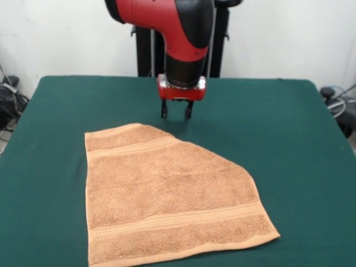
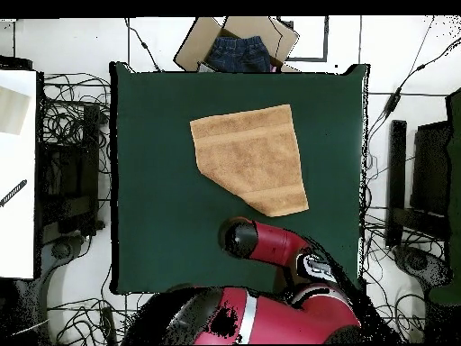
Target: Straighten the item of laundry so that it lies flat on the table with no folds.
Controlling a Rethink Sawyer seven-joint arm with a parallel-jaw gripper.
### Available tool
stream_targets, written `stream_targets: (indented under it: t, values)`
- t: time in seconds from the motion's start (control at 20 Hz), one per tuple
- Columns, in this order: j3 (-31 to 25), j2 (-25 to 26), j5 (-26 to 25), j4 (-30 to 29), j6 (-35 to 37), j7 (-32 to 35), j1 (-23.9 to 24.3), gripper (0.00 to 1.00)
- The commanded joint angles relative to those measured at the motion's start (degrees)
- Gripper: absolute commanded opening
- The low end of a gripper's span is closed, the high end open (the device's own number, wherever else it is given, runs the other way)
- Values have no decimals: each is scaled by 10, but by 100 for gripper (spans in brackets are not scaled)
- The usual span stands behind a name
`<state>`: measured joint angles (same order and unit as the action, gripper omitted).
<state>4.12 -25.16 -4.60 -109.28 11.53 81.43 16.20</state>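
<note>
Looking around the worktop [image 1: 289, 111] first: dark green top, nothing on it besides the towel [image 1: 167, 194]. Overhead view shows a cardboard box [image 2: 194, 47] with dark blue jeans-like fabric [image 2: 239, 52] off the worktop edge opposite the robot, cables [image 2: 67, 122] tangled on the floor on both sides, a white surface [image 2: 16, 171] at the picture's left edge, dark equipment [image 2: 430, 167] at the picture's right. None of it touches the towel.

Towel: orange-tan terry, lying near the camera-side edge in the front view, woven band stripes near its far and near edges. Mostly flat, but one corner is missing from the outline – front view shows a diagonal edge running from the far top down to the picture's right side, so that corner looks folded; can't tell if over or under. Overhead, same diagonal cut sits at the towel's lower left.

Arm [image 1: 178, 28]: red and black, comes down from the top, wrist pointing straight down. Claw [image 1: 177, 111] hangs just behind the towel's far edge, near the top of the diagonal, clear of the fabric; whether the tips touch the worktop I can't tell. Its two fingers stand apart with a visible gap, holding nothing. Overhead, the arm covers the claw
</note>
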Motion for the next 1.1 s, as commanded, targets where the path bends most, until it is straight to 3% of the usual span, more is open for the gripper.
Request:
stream_targets:
  t: [0.05, 0.45, 0.65, 1.1]
  values:
    - [-46, -60, 35, 29, 96, 88, -4, 100]
    - [-59, -88, 27, -4, 83, 89, 14, 100]
    - [-61, -135, 24, -31, 134, 68, 33, 100]
    - [-86, -43, 23, -7, 5, 113, 32, 100]
